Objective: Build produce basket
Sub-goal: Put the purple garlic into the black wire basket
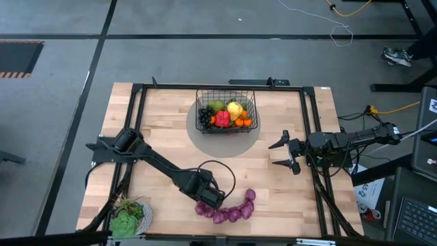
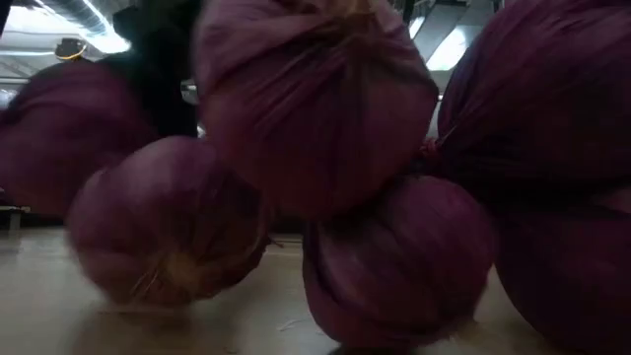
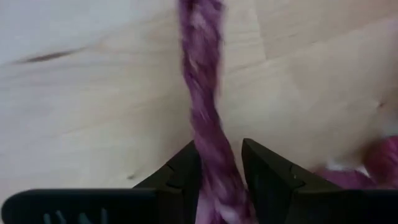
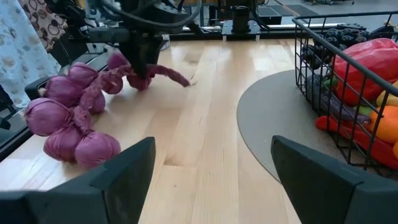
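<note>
— While the left gripper (image 1: 213, 198) is low over the table (image 1: 164, 113), what's in it?
— Its fingers (image 3: 180, 180) are about to pinch the purple string's (image 1: 229, 210) braided end; the bulbs trail beside it.
— And the right gripper (image 1: 285, 152)?
— Spread wide, empty, near the basket (image 1: 226, 109).

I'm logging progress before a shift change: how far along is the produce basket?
Mostly filled: the basket on the grey mat already holds a red pepper, yellow pear, oranges and dark grapes. In hand: nothing yet; the left gripper is about to close on the braided stem of the purple string, whose bulbs lie on the table. Left: carrying that string into the basket. The right gripper waits open beside the mat.
</note>
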Controlling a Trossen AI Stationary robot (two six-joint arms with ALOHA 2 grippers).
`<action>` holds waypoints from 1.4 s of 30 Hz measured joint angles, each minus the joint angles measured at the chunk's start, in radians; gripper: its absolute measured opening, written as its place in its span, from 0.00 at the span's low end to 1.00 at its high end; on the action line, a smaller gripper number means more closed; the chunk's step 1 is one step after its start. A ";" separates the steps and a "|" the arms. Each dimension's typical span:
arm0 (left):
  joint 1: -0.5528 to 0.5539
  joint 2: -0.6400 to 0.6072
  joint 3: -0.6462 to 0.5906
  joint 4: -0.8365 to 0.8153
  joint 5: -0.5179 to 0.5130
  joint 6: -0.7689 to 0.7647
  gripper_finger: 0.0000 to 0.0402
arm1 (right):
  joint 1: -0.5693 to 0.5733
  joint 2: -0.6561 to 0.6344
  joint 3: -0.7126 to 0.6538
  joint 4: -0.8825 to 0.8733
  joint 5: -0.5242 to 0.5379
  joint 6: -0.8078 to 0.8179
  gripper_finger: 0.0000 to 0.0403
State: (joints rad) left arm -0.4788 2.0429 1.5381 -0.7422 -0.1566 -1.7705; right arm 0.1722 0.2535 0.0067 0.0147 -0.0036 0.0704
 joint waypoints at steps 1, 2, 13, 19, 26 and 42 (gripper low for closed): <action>0.001 0.002 -0.001 -0.001 -0.006 0.002 0.27 | 0.000 0.000 0.000 0.000 0.000 0.000 0.80; 0.001 0.001 -0.001 -0.004 -0.014 0.009 0.27 | 0.000 0.000 0.000 0.000 0.000 0.000 0.80; 0.002 -0.001 -0.001 -0.008 -0.129 0.077 0.20 | 0.000 0.000 0.000 0.000 0.000 0.000 0.80; 0.001 -0.001 -0.001 -0.008 -0.157 0.084 0.04 | 0.000 0.000 0.000 0.000 0.000 0.000 0.80; 0.001 -0.002 -0.001 0.000 -0.297 0.234 0.04 | 0.000 0.000 0.000 0.000 0.000 -0.003 0.80; 0.101 -0.002 0.318 0.000 -0.599 0.887 0.02 | 0.000 0.000 0.000 0.000 0.000 -0.004 0.80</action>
State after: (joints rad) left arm -0.3773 2.0405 1.8564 -0.7425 -0.7556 -0.8832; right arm 0.1723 0.2535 0.0067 0.0147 -0.0036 0.0666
